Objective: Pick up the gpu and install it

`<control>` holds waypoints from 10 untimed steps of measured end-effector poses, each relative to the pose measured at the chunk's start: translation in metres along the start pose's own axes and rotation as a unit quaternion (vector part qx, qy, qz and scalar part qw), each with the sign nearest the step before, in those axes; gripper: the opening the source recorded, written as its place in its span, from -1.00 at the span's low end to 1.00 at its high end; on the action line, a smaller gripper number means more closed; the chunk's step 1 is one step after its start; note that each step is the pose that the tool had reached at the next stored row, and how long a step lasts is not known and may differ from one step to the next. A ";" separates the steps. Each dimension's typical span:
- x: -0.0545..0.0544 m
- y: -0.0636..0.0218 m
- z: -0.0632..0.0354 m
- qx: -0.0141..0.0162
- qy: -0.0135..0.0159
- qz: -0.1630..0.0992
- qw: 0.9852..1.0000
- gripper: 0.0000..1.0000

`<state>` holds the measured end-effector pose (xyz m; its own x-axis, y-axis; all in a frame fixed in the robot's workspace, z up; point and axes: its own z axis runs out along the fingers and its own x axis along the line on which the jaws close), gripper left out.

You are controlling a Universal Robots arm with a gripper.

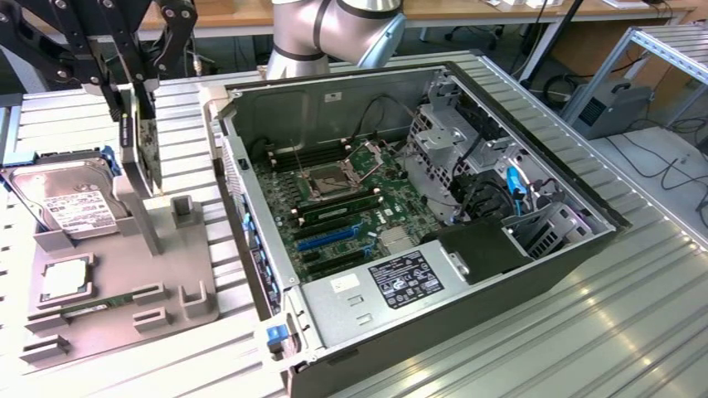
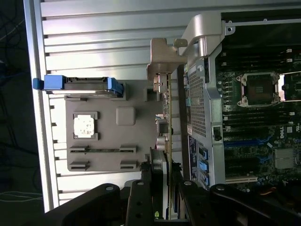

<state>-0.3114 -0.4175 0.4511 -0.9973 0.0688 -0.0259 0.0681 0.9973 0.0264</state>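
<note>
Presently my pincer (image 1: 133,98), a black linkage claw, is clamped on the gpu (image 1: 142,157), a thin flat dark expansion card, with one finger against each face. In the wrist view the gpu (image 2: 166,126) shows edge-on, with a long silvery metal bracket (image 2: 164,55) at its far end. The card hangs upright over the grey moulded plastic holder tray (image 1: 155,265), on the side nearest the open black computer case (image 1: 520,274). Its lower edge is clear of the tray.

Clearances: the card lies just beside the perforated metal wall (image 2: 197,108) of the case, with a narrow gap between them. The boxy silver hard drive with white label (image 1: 69,207) stands apart from the card, toward the exterior view's left. The case is open on its upper side, exposing the green motherboard (image 1: 343,220).

Surfaces: a ribbed aluminium table (image 1: 619,332), a matt tray with raised square pockets, and a glossy board.
</note>
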 end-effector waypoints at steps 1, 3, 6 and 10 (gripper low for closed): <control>0.000 0.0000 -0.0007 0.000 0.000 0.000 1.000 -0.47; 0.000 0.0001 -0.0024 0.000 0.000 0.000 1.000 -0.47; 0.000 0.0001 -0.0045 0.000 0.000 0.000 1.000 -0.47; 0.000 0.0002 -0.0060 0.000 0.000 0.000 1.000 -0.47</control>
<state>-0.3114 -0.4174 0.4571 -0.9973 0.0688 -0.0260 0.0681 0.9973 0.0265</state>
